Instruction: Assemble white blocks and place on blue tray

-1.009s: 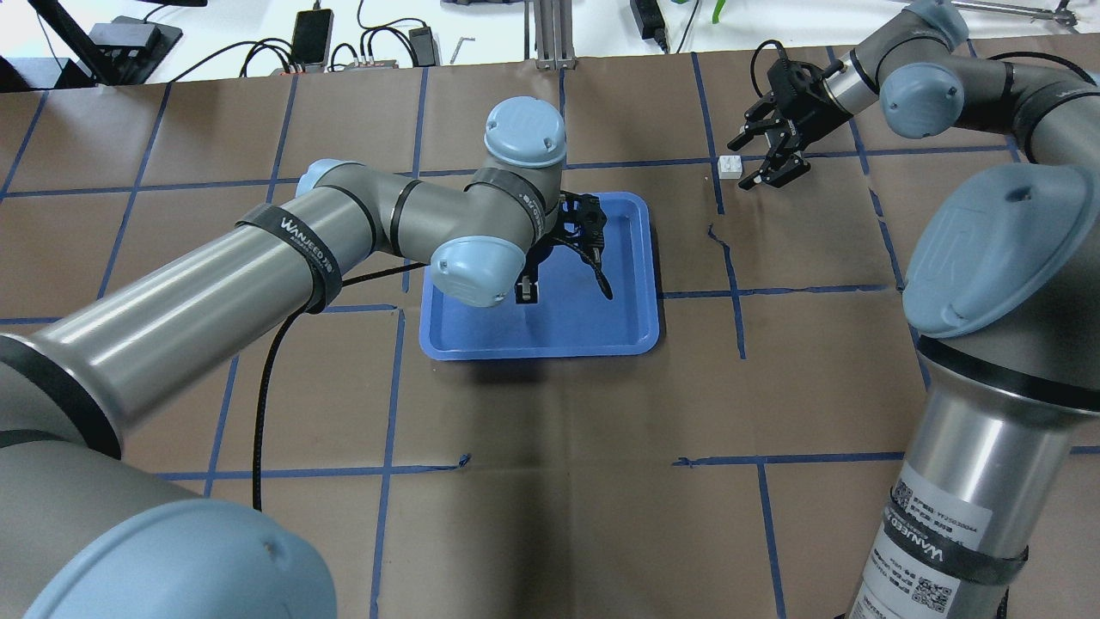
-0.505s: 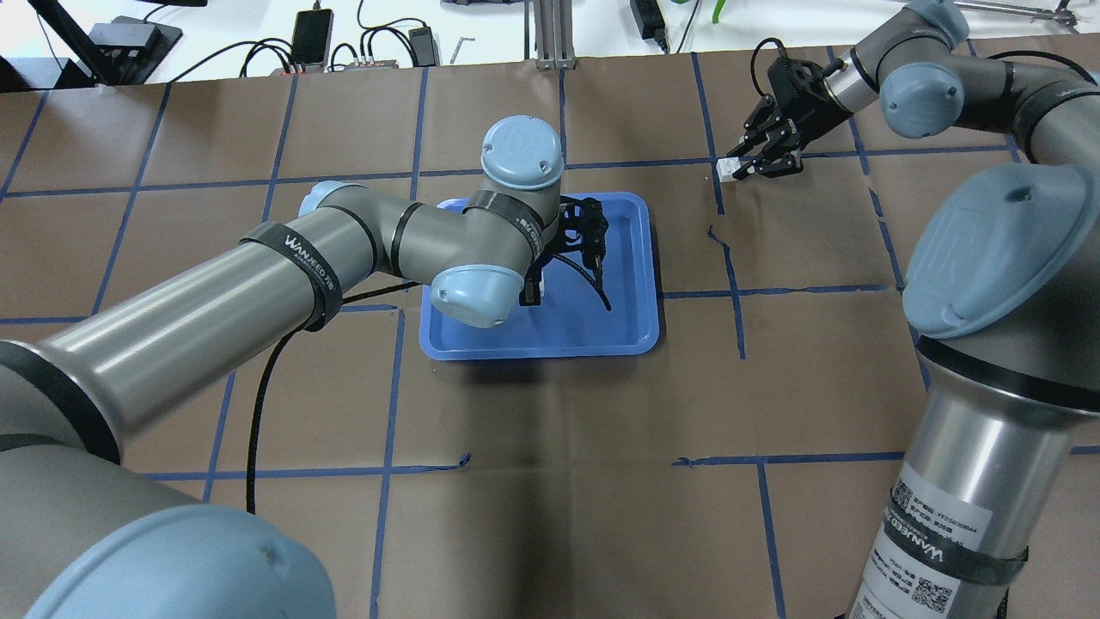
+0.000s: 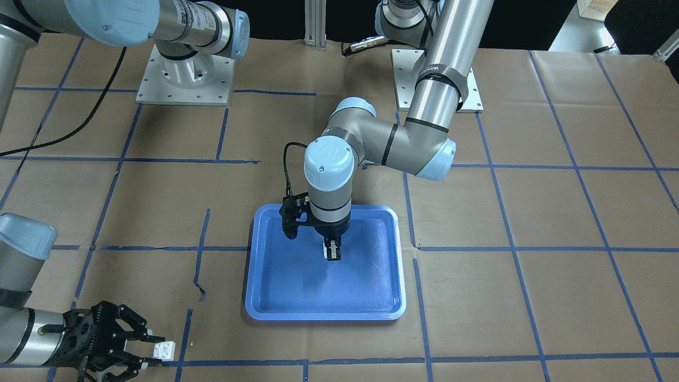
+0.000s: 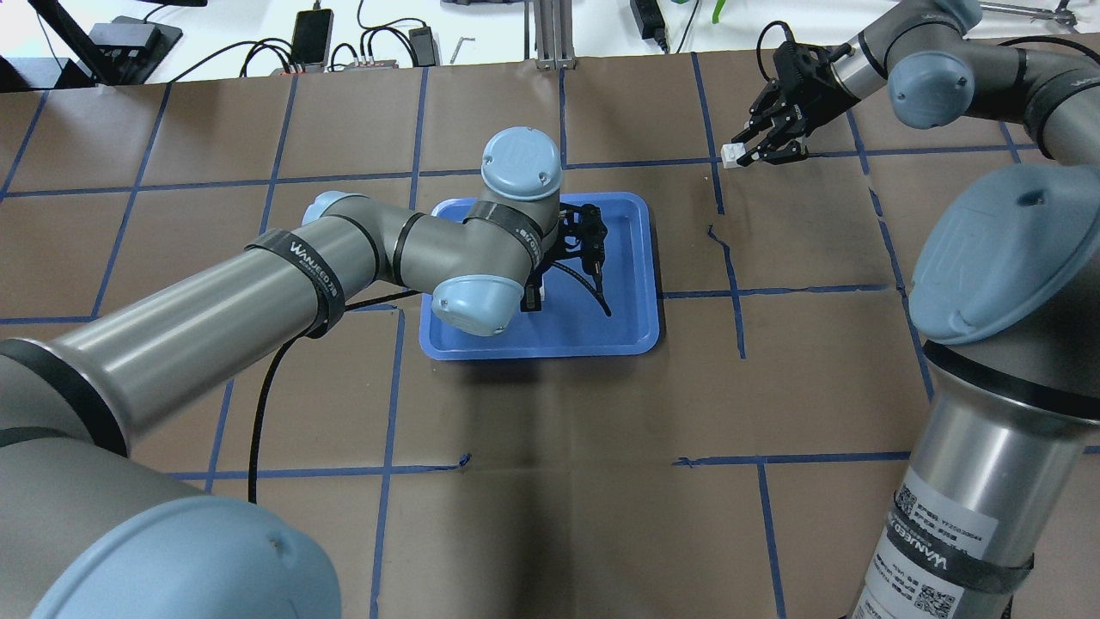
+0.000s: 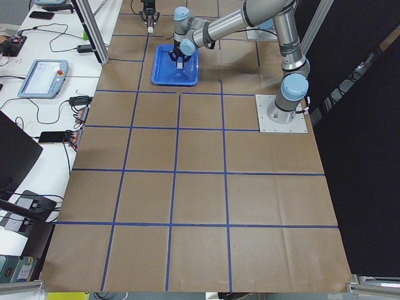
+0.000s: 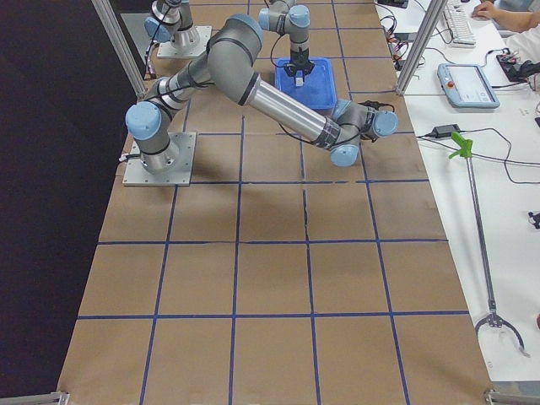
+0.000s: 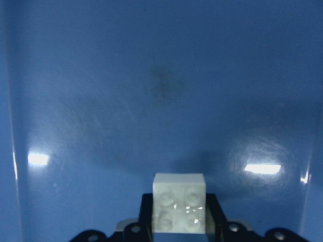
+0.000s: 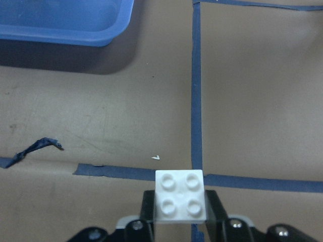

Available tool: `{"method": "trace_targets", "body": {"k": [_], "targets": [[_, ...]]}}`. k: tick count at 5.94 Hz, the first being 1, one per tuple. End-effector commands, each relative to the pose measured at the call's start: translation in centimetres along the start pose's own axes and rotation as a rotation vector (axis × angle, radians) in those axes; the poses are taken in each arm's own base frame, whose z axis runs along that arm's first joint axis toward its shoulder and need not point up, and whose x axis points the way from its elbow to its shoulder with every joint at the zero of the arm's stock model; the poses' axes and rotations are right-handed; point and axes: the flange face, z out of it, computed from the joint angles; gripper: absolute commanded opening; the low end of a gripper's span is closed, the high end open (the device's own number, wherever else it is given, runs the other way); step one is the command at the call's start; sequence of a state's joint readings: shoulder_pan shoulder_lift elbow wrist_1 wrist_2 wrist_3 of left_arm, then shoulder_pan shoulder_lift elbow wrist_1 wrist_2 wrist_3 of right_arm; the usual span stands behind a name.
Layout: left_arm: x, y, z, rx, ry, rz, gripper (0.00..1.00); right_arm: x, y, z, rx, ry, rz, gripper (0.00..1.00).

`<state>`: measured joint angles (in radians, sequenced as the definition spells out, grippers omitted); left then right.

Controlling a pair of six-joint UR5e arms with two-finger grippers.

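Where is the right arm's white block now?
Overhead view: the white block is up-right of the blue tray, in the right gripper, by a tape crossing.

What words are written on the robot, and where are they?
"WANJEED": on the black band around the left arm.
"WANJEED": on the black band around the right arm.
White stickers on the right arm, above and below its band: the print is too small to read.

Blue tray [image 3: 297, 286], one white block [image 7: 179, 209] held above it, second white block [image 8: 180, 196] held well apart
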<state>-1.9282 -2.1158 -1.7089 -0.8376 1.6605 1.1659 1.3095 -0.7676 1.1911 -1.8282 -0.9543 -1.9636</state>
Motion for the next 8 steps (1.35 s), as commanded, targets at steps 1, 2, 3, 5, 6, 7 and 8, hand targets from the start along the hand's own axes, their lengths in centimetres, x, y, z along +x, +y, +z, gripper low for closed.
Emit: {"method": "trace_targets", "body": {"k": [1, 2, 3, 5, 6, 7, 8], "targets": [[0.2, -0.1, 0.3, 0.009, 0.007, -0.007, 0.74, -1.3, -4.0, -4.6, -0.002, 0.002, 0.091, 0.22], [0.1, 0.0, 0.2, 0.012, 0.008, -0.032, 0.88, -2.6, -5.6, -6.1, -0.004, 0.009, 0.161, 0.22], [-0.1, 0.2, -0.3, 0.006, 0.009, -0.038, 0.95, -4.6, -6.5, -6.1, 0.002, 0.004, 0.184, 0.22], [-1.4, 3.5, -8.1, -0.041, 0.108, -0.097, 0.98, -7.3, -7.2, -4.5, 0.008, -0.014, 0.191, 0.22], [-1.7, 6.2, -13.8, -0.048, 0.127, -0.197, 0.98, -8.1, -9.1, -2.1, 0.003, -0.021, 0.17, 0.22], [-0.2, 8.5, -19.3, -0.053, 0.124, -0.313, 0.98, -9.4, -12.1, 0.6, -0.008, -0.004, 0.193, 0.22], [0.9, 10.2, -23.4, -0.034, 0.078, -0.431, 0.98, -11.1, -14.1, 4.2, -0.015, 0.031, 0.197, 0.22]]}}
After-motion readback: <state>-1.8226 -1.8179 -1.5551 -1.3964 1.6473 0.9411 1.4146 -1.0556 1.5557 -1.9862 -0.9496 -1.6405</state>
